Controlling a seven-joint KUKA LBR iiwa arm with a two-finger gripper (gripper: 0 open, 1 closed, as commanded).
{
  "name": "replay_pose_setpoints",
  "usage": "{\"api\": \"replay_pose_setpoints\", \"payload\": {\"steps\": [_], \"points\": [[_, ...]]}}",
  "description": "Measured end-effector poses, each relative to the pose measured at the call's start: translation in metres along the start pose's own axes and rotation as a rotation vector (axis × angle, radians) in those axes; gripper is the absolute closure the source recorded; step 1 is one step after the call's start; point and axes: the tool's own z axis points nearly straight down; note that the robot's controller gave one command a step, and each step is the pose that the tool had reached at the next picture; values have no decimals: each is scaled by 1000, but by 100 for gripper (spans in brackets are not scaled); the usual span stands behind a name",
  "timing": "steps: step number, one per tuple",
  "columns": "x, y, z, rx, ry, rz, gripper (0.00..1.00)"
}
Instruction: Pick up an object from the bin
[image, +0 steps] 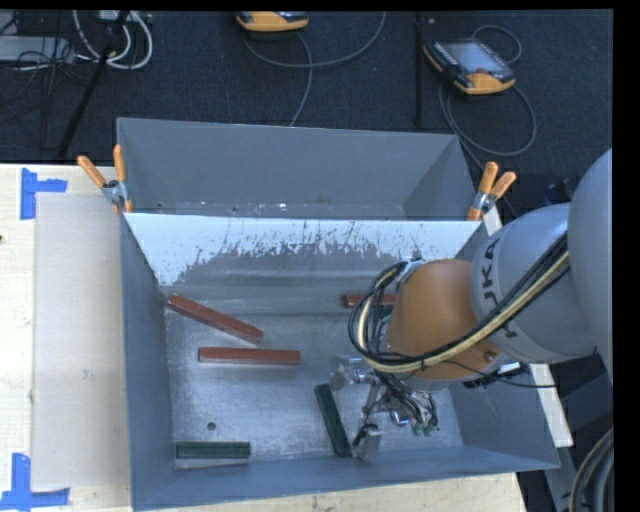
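Dk green bar (331, 420): thin, straight, lying flat on bin (260, 400) floor. Long axis runs far-to-near, near end slanted slightly twd right. Position: close to bin's near edge, right of ctr.

All in bin (145, 380), clock read from floor ctr: upper bar (213, 319) at 10, slanted, lower end twd ctr. mid bar (249, 355) at 9, just in front of it, lying across, not touching it. low block (213, 451) at 7 nr front-left corner, well apart from both. stub (352, 300) at 1 by back wall foot, rt end hidden behind arm (450, 320). strip (332, 420) at 5, running 11-to-5, gripper (372, 430) just beside it on its 3 side; contact can't tell
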Motion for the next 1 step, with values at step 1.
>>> {"api": "replay_pose_setpoints", "payload": {"steps": [1], "points": [[-37, 27, 0, -1, -2, -245, 0]]}}
